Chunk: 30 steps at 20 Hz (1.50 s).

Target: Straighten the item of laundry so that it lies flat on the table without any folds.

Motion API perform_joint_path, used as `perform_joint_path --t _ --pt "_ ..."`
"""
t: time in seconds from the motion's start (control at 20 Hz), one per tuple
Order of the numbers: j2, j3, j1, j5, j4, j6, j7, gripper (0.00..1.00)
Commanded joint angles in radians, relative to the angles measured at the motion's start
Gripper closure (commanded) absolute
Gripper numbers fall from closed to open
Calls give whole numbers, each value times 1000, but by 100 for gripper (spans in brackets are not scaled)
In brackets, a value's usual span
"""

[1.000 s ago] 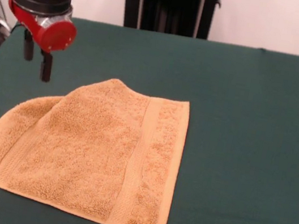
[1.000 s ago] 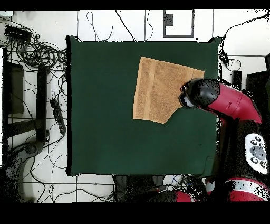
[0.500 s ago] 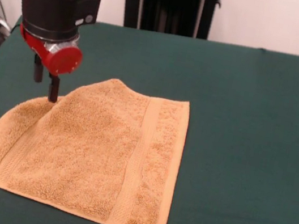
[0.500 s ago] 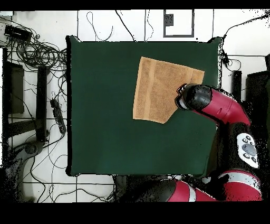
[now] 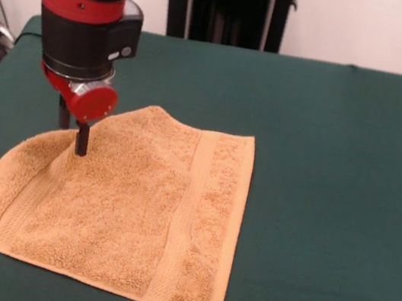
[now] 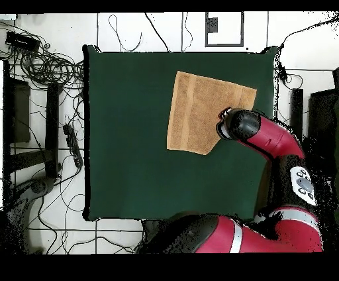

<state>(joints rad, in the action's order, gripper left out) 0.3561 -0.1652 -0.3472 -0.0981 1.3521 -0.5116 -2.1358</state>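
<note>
Reaching for the folded-over corner of the towel [image 5: 119,202] lying on my side of the table [image 5: 326,140]; my gripper [image 5: 71,133] is spread, empty, one finger touching the fold. Next I am closing and pulling outward. Overhead, my arm is hiding this corner; front view is showing it.

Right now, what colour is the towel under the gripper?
Orange-tan, the towel shows best in the front view, on the dark green table.

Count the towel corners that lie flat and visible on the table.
3 on the towel: near left, near right and far right in the front view. The fourth is folded over beside the fingers and hidden.
</note>
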Motion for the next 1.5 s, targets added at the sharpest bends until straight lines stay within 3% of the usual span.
perform_joint_path --t 0.05,0.4,0.8,1.5 --pt "-35 14 46 -71 112 43 -280 0" --pt "-28 -15 53 -88 140 8 -261 0" --pt "38 -56 61 -81 216 -24 -242 0" --pt "-14 -40 30 -83 194 37 -212 0"
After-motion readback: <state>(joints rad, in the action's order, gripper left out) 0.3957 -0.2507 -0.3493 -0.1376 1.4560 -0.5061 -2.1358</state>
